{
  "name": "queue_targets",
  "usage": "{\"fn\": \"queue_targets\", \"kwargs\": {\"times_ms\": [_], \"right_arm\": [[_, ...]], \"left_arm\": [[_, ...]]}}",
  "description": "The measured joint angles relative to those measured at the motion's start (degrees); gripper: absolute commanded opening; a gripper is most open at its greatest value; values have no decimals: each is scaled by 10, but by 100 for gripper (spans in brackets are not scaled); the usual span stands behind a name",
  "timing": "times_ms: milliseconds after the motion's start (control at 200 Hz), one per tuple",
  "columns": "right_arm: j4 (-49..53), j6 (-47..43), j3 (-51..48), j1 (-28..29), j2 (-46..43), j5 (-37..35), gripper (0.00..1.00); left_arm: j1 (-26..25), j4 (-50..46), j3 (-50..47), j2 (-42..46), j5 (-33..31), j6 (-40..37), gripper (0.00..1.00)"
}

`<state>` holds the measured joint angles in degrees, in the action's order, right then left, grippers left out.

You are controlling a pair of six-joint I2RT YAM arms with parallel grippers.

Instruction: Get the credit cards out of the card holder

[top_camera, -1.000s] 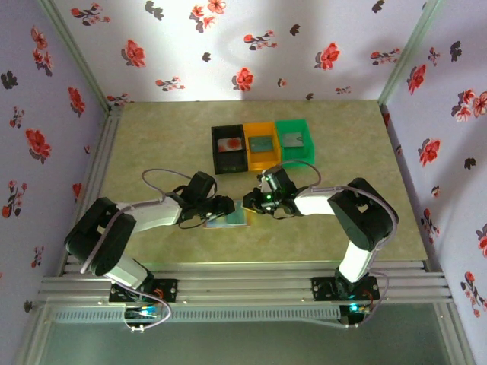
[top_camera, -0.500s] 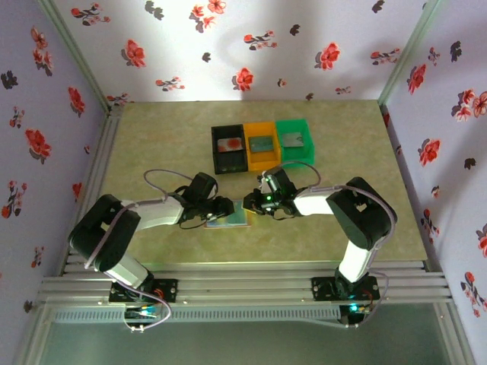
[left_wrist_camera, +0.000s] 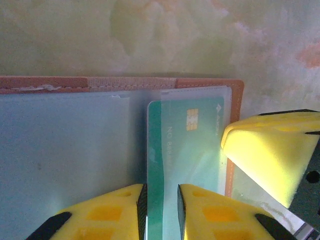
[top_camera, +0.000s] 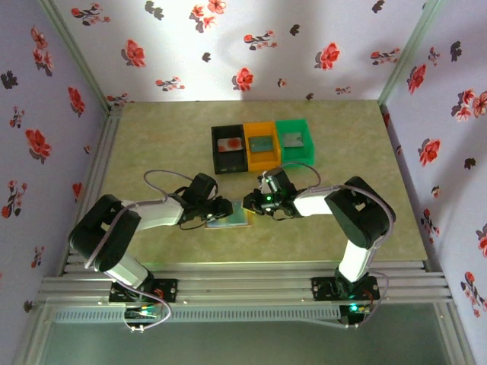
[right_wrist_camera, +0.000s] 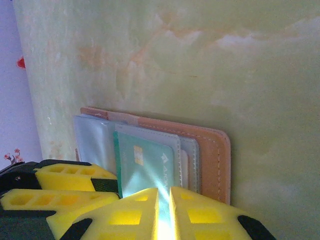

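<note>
The card holder (top_camera: 228, 219) lies open near the table's front, tan edge (left_wrist_camera: 125, 82) up and pale blue-grey panels (left_wrist_camera: 65, 150) showing. A teal credit card (left_wrist_camera: 192, 135) with a gold chip sticks part way out of the clear right pocket (right_wrist_camera: 145, 160). My left gripper (left_wrist_camera: 161, 187) sits at the holder's left (top_camera: 222, 207). Its jaws stand narrowly apart, with the card's exposed left strip seen between them; contact is unclear. My right gripper (right_wrist_camera: 164, 192) is at the holder's right edge (top_camera: 247, 203), its jaws slightly apart.
Black (top_camera: 216, 152), orange (top_camera: 262, 163) and green (top_camera: 295, 157) bins stand in a row behind the holder, each with a flat card in it. Floral walls close in the table on three sides. The arms' bases sit at the near rail.
The left gripper has closed somewhat. The right arm and the holder have stayed in place.
</note>
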<state>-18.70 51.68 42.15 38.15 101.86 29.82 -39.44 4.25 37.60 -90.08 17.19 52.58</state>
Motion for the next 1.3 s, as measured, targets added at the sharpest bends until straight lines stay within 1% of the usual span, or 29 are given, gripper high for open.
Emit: {"fn": "queue_targets", "kwargs": {"times_ms": [170, 635, 1175, 1215, 1265, 1300], "right_arm": [[-2, 0, 0, 0, 1, 0, 14], [-8, 0, -2, 0, 3, 0, 14], [-12, 0, -3, 0, 4, 0, 14], [-12, 0, -3, 0, 4, 0, 14], [-13, 0, -4, 0, 4, 0, 14], [-13, 0, -4, -1, 4, -1, 14]], "left_arm": [[0, 7, -5, 0, 0, 0, 20], [0, 44, -34, 14, -1, 3, 14], [0, 101, -68, 37, -2, 16, 12], [0, 104, -69, 37, -2, 16, 9], [0, 108, -70, 37, -2, 20, 0], [0, 110, -71, 37, -2, 23, 0]]}}
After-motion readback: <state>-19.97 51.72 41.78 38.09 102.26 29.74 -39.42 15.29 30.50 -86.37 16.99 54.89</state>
